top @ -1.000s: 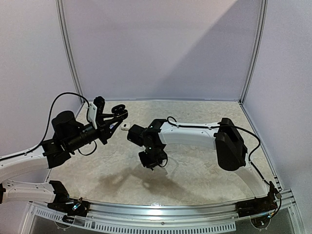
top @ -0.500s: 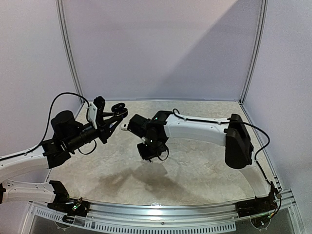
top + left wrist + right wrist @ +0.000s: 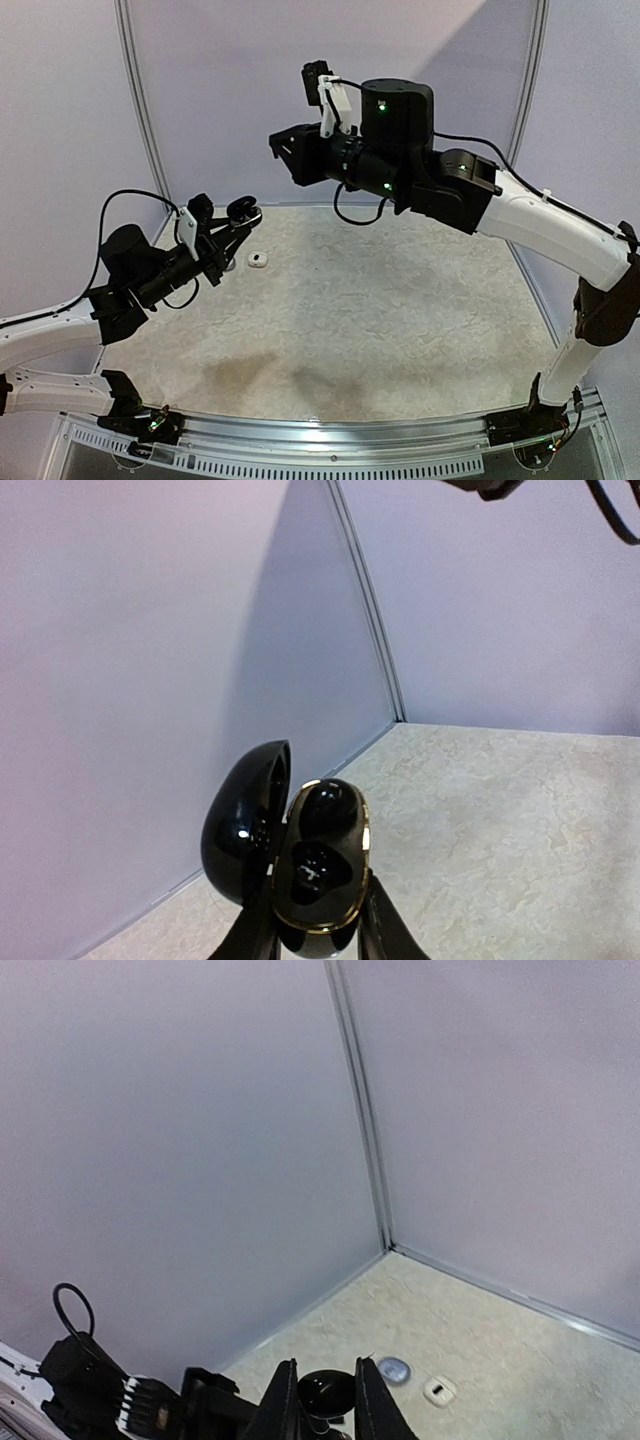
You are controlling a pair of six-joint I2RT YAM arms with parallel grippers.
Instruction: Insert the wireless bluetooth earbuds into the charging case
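From above, the left gripper (image 3: 238,215) is clamped on an open black charging case (image 3: 243,208), holding it off the table (image 3: 400,320) near the back-left corner. A small white rounded block lies on the table just beside it. The right gripper (image 3: 283,152) hangs high above, pointing left, about level, well apart from everything. In the left wrist view the case stands upright between the fingers (image 3: 385,935), its lid (image 3: 243,830) swung to the left and its gold-rimmed base showing 2 dark pockets. I cannot tell whether either pocket already holds a bud. In the right wrist view the fingers (image 3: 285,1400) stand a narrow gap apart with a dark round shape between them. I cannot tell whether that is a bud pinched there or only the case below. Further off on the table lie a silvery-grey disc (image 3: 393,1369) and the white block (image 3: 438,1391). The risks, as I judge them: the right arm has a long descent to a small target, so a slight misalignment could knock the case askew in its grip. A bud released off-centre could bounce off the rim and drop.
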